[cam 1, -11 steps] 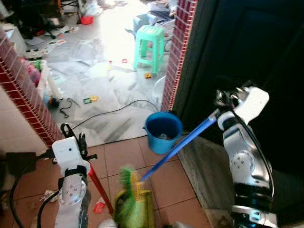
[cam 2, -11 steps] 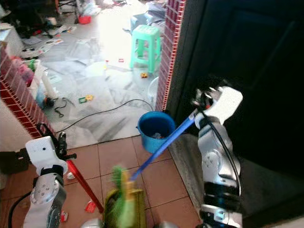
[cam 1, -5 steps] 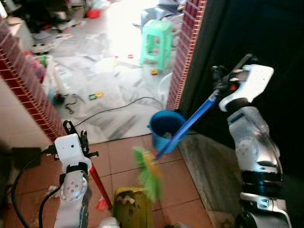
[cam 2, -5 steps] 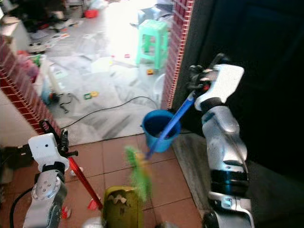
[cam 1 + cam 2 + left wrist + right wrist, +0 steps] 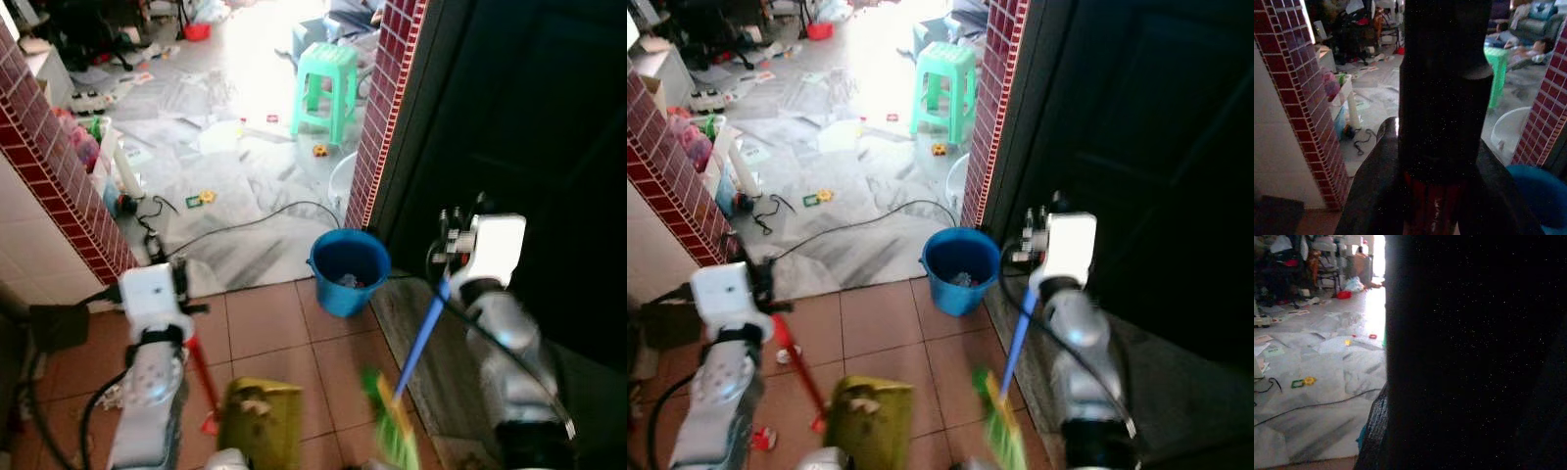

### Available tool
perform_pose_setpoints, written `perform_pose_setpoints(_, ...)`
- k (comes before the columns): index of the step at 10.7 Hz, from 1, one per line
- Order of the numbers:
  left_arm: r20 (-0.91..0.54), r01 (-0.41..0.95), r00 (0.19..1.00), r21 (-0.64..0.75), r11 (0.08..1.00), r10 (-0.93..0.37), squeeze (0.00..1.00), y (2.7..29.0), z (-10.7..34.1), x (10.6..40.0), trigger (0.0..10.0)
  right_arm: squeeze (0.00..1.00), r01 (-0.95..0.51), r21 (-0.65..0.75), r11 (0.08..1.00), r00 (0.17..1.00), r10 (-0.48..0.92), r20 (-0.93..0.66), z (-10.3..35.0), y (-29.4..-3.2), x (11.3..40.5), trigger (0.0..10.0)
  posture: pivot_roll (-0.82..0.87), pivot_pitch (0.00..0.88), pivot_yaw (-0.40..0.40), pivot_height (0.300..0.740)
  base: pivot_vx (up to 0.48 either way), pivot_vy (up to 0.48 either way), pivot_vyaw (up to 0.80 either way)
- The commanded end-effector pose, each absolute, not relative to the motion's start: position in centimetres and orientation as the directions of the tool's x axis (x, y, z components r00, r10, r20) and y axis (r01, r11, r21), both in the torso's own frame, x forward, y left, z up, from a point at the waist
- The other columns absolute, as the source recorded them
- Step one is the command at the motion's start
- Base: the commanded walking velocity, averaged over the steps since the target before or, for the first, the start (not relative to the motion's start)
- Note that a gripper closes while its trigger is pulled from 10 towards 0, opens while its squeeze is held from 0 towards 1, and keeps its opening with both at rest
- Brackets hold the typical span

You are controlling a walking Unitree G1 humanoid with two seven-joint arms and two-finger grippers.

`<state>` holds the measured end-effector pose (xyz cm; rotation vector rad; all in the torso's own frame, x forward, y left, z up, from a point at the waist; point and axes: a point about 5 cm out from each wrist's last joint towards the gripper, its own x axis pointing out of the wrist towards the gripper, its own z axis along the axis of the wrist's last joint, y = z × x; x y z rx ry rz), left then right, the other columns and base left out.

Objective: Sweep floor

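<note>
My right gripper (image 5: 449, 257) is shut on the blue handle (image 5: 423, 338) of a broom. Its green bristles (image 5: 387, 433) hang low over the terracotta tiles (image 5: 269, 318), to the right of the dustpan and blurred. My left gripper (image 5: 174, 286) is shut on the red handle (image 5: 203, 377) of a yellow-green dustpan (image 5: 260, 421), which sits near the bottom middle with bits of debris in it. In the left wrist view the red handle (image 5: 1426, 208) shows between the dark fingers (image 5: 1369, 196).
A blue bucket (image 5: 348, 269) stands on the tiles by a red brick pillar (image 5: 384, 108). A dark door (image 5: 519, 117) and a grey step (image 5: 416, 323) lie to the right. Beyond are marble floor with a black cable (image 5: 245, 223), scattered toys and a green stool (image 5: 329, 83). A brick wall (image 5: 59, 181) is on the left.
The right arm has dropped and the broom has swung from above the dustpan to its right, bristles now low by the step. The left arm still holds the dustpan handle.
</note>
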<state>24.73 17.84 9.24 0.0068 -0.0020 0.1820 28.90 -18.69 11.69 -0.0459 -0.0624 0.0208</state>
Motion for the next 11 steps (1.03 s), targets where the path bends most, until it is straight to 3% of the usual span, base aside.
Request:
perform_pose_setpoints(1,0.104,-0.188,0.977,-0.004,0.982,0.187,0.00,18.2,11.7,25.5,10.0,0.00,0.000,-0.071,0.997,0.995,0.007,0.096,12.1,-19.1,28.9,10.0,-0.07,0.000,0.011,0.740,0.000,0.000,0.00)
perform_pose_setpoints(6,0.319,-0.240,0.904,-0.171,0.956,0.284,0.00,20.3,20.2,28.6,10.0,0.00,-0.021,-0.193,0.981,0.997,0.035,0.068,10.4,-19.6,29.3,10.0,-0.06,0.000,-0.008,0.740,0.000,0.000,0.00)
perform_pose_setpoints(8,0.327,-0.227,0.902,-0.198,0.954,0.282,0.00,20.7,20.7,28.8,10.0,0.00,-0.018,-0.178,0.984,0.997,0.030,0.066,10.3,-19.4,29.4,10.0,-0.06,0.000,-0.008,0.740,0.000,0.000,0.00)
perform_pose_setpoints(11,0.363,-0.232,0.877,-0.253,0.939,0.314,0.00,20.7,22.2,29.0,10.0,0.00,-0.031,-0.180,0.983,0.996,0.047,0.081,10.4,-19.1,29.5,10.0,-0.07,0.000,-0.004,0.740,0.279,0.000,-0.39)
